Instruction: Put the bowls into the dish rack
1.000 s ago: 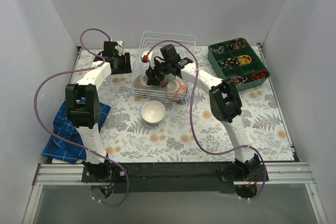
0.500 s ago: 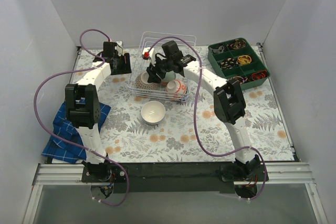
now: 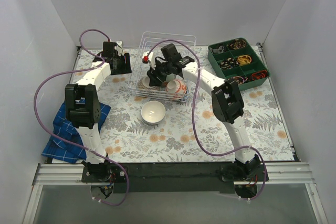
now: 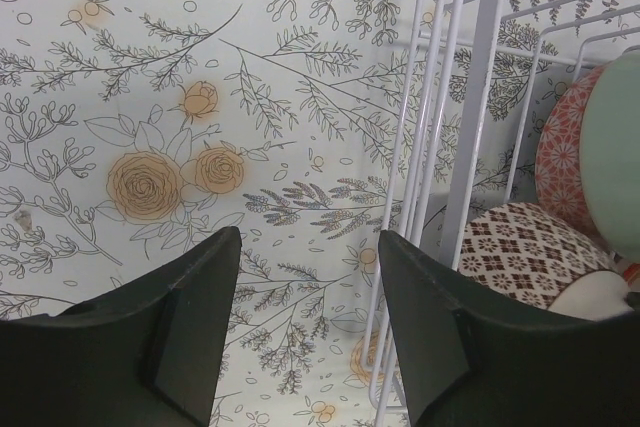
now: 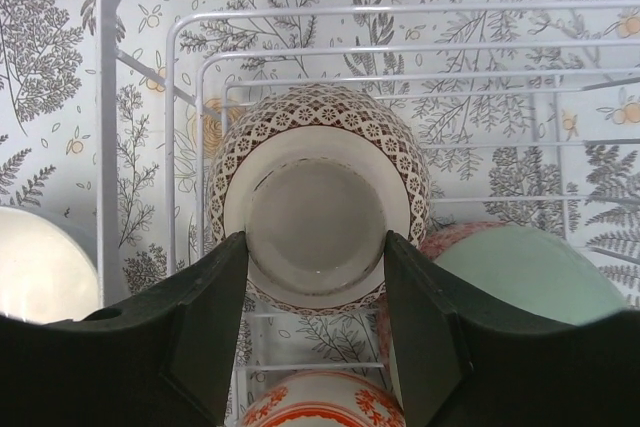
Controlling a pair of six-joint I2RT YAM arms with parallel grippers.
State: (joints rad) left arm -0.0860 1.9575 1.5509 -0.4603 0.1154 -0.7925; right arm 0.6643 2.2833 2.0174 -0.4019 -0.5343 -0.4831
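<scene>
From above, the right tool [image 3: 154,78] reaches down into the left end of the pale wire dish rack [image 3: 169,37], which stands at the far middle of the floral-clothed desk [image 3: 210,129]. It looks placed to seat a bowl between the upright dividers. An orange-red patterned ceramic bowl [image 3: 177,88] already leans in the rack's near right part, while a plain white ceramic bowl [image 3: 153,112] sits on the desk just in front of the rack, not yet loaded. The left tool [image 3: 122,64] hangs just outside the rack's left side, probably parked clear of the work. The left wrist view shows its jaws released, with only the desk's cloth between them and the rack wires to their right. Behind those wires a dark brown-patterned bowl [image 4: 520,257], a pinkish-red patterned bowl [image 4: 560,152] and a mint green bowl [image 4: 618,147] stand on edge, as the dividers would hold them. The right wrist view looks onto the foot of the dark brown-patterned bowl, with the jaws standing apart on either side of it. Whether they pinch it or have let go cannot be told.
</scene>
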